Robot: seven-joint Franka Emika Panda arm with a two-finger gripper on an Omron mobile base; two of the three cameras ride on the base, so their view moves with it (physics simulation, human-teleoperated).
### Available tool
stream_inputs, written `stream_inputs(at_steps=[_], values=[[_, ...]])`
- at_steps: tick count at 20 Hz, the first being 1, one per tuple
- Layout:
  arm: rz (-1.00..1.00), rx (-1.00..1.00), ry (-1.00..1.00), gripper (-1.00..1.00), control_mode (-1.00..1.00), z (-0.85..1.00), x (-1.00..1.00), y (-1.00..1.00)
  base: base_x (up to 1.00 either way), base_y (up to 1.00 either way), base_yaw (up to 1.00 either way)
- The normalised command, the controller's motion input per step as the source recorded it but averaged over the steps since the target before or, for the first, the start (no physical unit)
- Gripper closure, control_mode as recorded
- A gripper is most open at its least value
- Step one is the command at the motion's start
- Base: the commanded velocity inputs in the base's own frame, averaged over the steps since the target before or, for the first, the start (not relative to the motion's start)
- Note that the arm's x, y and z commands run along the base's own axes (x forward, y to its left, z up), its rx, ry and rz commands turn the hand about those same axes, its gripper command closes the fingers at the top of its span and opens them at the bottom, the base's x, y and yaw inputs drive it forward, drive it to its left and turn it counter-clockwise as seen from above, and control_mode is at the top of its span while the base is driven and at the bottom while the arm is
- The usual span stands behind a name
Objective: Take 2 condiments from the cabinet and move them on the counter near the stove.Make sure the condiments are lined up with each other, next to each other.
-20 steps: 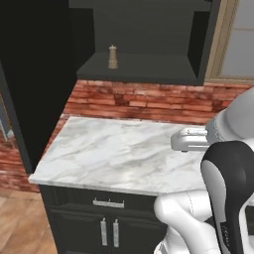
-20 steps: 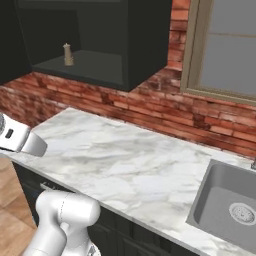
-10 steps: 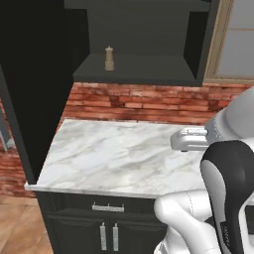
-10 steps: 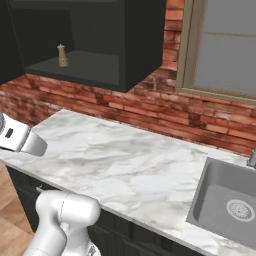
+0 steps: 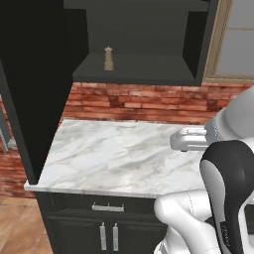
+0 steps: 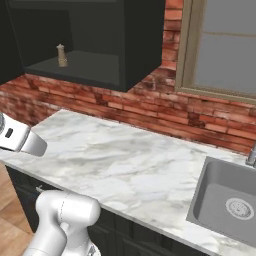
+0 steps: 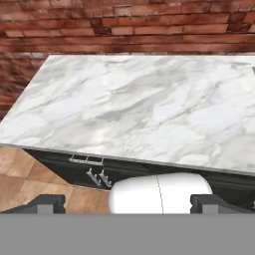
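While the wall cabinet (image 5: 139, 44) stands open above the marble counter (image 5: 119, 158), its black door (image 5: 34, 84) hangs swung out at the left of the left base view and covers part of the counter's left edge from that side. One tan-brown shaker jar (image 5: 108, 58) with a knobbed top stands upright near the front left of the dark shelf; the right base view shows the same jar (image 6: 61, 55) alone on that shelf, well apart from the side walls. Between the shelf and the marble runs a red brick backsplash (image 6: 150, 112). At the right, the right base view shows a steel sink (image 6: 230, 200) set into the slab below a framed window (image 6: 225, 45), with part of a tap at the frame edge. Black base cabinets (image 5: 106, 233) with short silver handles (image 5: 107, 207) carry the slab, and wood flooring (image 5: 20, 228) lies at the lower left. The arm is folded low, with the wrist held in front of the counter, well below the shelf and apart from the jar. The gripper (image 7: 132, 201) points downward; its two dark fingertips (image 7: 47, 201) stand spread wide at the bottom of the hand view with nothing between them. The marble is white with grey veins, smooth and flat, with a square front edge.
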Motion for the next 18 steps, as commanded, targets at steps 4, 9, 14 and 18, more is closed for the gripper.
stream_inputs(at_steps=[4,9,14,18], values=[[0.00,0.00,0.00,-1.00,1.00,0.00,0.00,0.00,0.00,0.00,0.02],[0.16,0.00,-0.02,-1.00,-1.00,0.00,0.00,0.01,0.00,0.00,0.00],[0.24,0.00,-0.08,-1.00,-1.00,0.03,0.00,0.04,0.00,0.00,0.00],[0.05,0.00,-0.12,-1.00,-1.00,0.30,0.08,0.30,0.00,0.00,0.00]])
